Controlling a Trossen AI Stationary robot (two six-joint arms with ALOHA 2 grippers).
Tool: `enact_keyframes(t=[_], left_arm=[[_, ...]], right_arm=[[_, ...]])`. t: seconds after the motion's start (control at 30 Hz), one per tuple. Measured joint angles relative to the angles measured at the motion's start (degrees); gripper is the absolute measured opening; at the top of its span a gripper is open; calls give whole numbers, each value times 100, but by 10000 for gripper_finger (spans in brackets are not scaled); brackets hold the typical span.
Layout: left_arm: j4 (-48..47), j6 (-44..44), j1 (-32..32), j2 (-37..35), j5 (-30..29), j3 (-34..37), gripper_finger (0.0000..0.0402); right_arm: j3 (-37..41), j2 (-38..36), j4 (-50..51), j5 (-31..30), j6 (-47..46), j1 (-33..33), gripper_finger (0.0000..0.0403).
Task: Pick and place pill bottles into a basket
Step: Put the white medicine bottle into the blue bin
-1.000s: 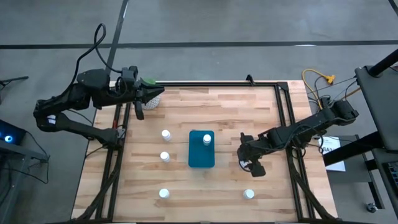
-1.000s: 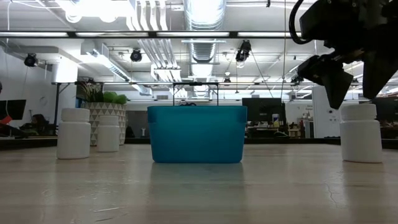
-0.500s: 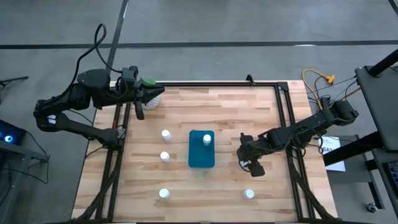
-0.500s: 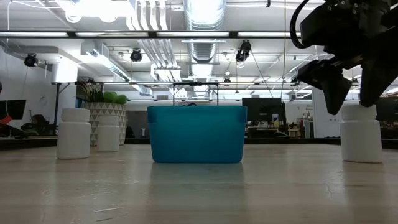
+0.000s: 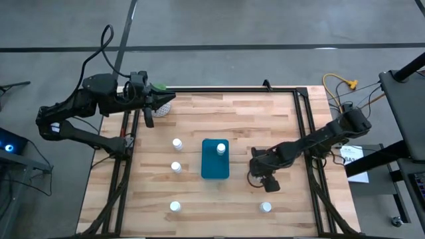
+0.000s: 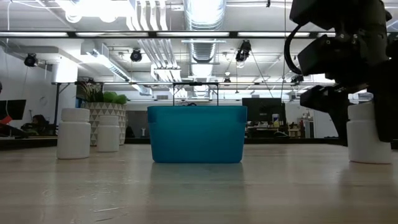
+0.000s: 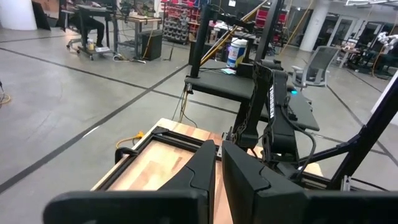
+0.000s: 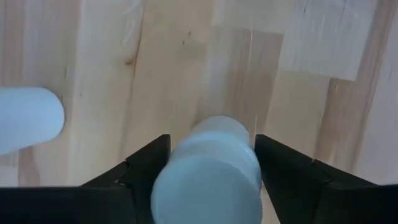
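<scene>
The teal basket [image 5: 214, 170] [image 6: 196, 134] stands mid-table with one white pill bottle [image 5: 220, 149] in its far end. To its right stands another pill bottle [image 8: 208, 168] [image 6: 367, 134]; my right gripper [image 5: 261, 176] [image 8: 211, 171] points steeply down over it, open, one finger on each side, and I see no touch. Two pill bottles [image 5: 177, 143] [image 5: 176, 166] stand left of the basket, and two more [image 5: 174, 206] [image 5: 265, 207] near the front edge. My left gripper [image 5: 163, 101] [image 7: 217, 168] waits shut and level at the far left corner.
A white patterned plant pot [image 5: 167, 107] [image 6: 99, 112] sits at the far left corner beside my left gripper. A black frame [image 5: 302, 126] runs along the table's sides and far edge. Bare wood lies between the basket and the near edge.
My right gripper has come down over the pill bottle right of the basket, drifting slightly toward the near edge. Its fingers, which hung above the cap, now reach down along the bottle's two sides. The bottle has shifted slightly to the right.
</scene>
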State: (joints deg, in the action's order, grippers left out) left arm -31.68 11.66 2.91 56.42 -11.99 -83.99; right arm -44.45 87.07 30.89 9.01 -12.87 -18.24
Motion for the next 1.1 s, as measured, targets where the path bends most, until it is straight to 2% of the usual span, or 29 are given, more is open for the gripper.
enact_keyframes(t=[0.47, 0.77, 1.1], left_arm=[[-20, -2, -1, 15, 0, 0, 11], [-12, -2, -1, 0, 0, 0, 11], [7, -4, 0, 17, 2, 0, 11]], right_arm=[[-42, -44, -116, 49, -24, 0, 175], [-300, -126, -57, 7, 4, 57, 171], [-903, -160, 569, -169, 505, 533, 170]])
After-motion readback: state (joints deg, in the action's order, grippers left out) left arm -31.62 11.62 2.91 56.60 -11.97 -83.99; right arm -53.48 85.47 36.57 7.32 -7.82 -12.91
